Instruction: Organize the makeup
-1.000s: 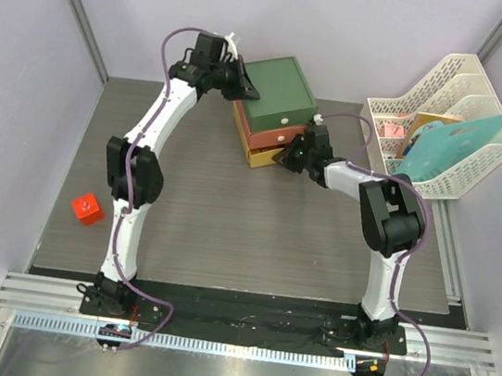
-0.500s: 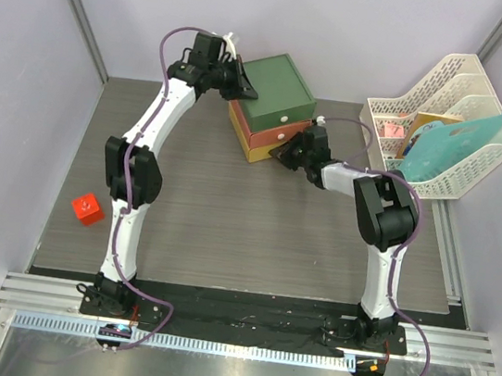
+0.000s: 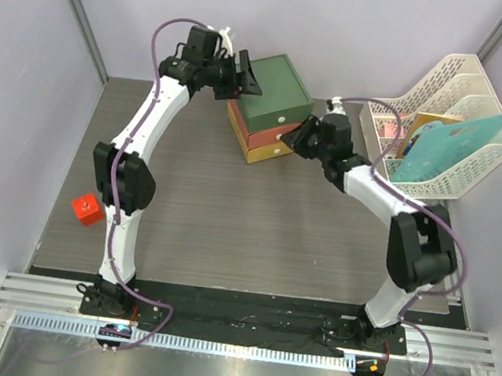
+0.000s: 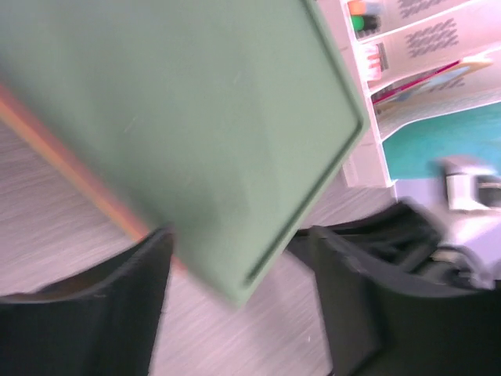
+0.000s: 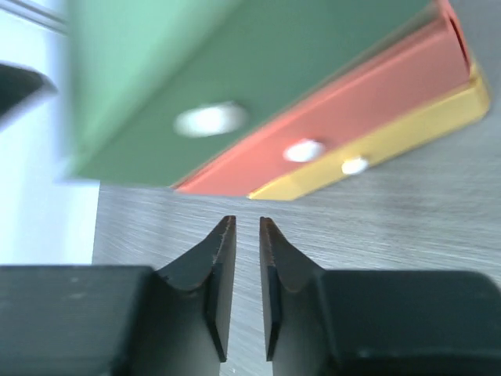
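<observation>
Left end effector (image 4: 237,254) fingers wide apart, a corner of the green-topped drawer box (image 3: 279,91) between them. Right end effector (image 5: 247,229) narrowly parted, empty, near the box's knobbed front. Makeup location: cannot tell

The drawer box (image 3: 279,89) is matt plastic, the table (image 3: 229,213) grey wood-grain, the right gripper (image 5: 246,223) matt black plastic
</observation>
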Action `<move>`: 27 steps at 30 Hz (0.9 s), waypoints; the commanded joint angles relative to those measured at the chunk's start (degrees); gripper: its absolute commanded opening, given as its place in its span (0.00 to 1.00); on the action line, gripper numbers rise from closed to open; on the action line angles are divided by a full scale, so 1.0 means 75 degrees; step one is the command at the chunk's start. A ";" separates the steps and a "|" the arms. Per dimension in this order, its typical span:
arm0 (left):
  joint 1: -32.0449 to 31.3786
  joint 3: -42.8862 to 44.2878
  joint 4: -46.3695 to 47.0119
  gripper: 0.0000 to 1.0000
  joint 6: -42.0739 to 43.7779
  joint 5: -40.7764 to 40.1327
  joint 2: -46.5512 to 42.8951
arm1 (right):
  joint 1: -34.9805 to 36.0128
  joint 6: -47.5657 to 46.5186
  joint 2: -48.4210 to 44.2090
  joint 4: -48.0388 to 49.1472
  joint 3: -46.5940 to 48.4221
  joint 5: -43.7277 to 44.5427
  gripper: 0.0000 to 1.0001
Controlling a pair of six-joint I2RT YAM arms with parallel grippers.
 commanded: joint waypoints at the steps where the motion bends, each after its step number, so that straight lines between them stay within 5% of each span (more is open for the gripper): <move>1: 0.0171 -0.0485 -0.1061 0.78 0.0479 -0.0473 -0.0947 | 0.0038 -0.1355 -0.1298 -0.1023 -0.0189 0.0621 0.26; 9: 0.0183 -0.2769 -0.1061 0.85 0.0831 -0.0696 -0.2468 | 0.0027 -0.1614 -0.2566 -0.1540 -0.1583 0.1497 0.26; 10: 0.0183 -0.3259 -0.1003 0.85 0.0854 -0.0719 -0.2611 | 0.0027 -0.1615 -0.2613 -0.1540 -0.1666 0.1675 0.22; 11: 0.0172 -0.3519 -0.0956 0.85 0.0866 -0.0742 -0.2751 | 0.0015 -0.1615 -0.2637 -0.1528 -0.1748 0.1874 0.01; 13: 0.0172 -0.4092 -0.0886 0.85 0.0843 -0.0801 -0.3079 | 0.0027 -0.1742 -0.2590 -0.1528 -0.1690 0.2472 0.01; 20: 0.0183 -0.4681 -0.0909 0.85 0.0808 -0.1000 -0.3468 | -0.0032 -0.3054 -0.1420 -0.1376 -0.0311 0.4429 0.01; 27: 0.0183 -0.4705 -0.1178 0.85 0.0632 -0.1211 -0.3491 | -0.0594 -0.3888 0.1052 -0.1129 0.2139 0.4502 0.01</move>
